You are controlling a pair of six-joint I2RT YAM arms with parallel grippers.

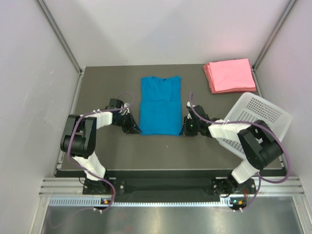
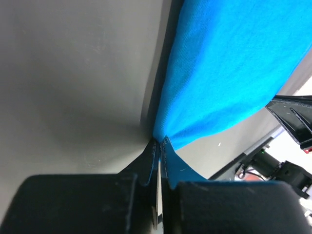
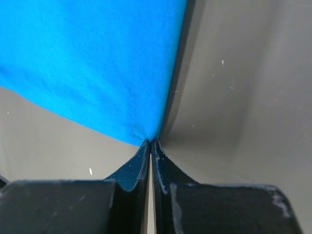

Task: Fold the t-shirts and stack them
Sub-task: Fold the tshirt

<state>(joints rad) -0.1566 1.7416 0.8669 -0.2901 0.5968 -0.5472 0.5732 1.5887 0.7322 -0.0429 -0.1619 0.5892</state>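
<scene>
The near hem of the blue shirt point(image 1: 160, 105) is best lifted evenly at both corners and carried toward the collar, kept taut so the fold lands square. The shirt lies flat at mid-table, and the pink stack point(image 1: 229, 75) is at the far right. The left gripper point(image 2: 159, 146) is clamped on the near left corner and the right gripper point(image 3: 150, 146) on the near right. Both arms are stretched low and angled inward.

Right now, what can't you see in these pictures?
Top view: how many pink t-shirts are stacked; too small.
Top view: near side of the basket; right arm covers it.
Wrist views: most of the blue t-shirt; edges cut it off.
Left tool, right tool: fingers hide the pinched corners.
</scene>
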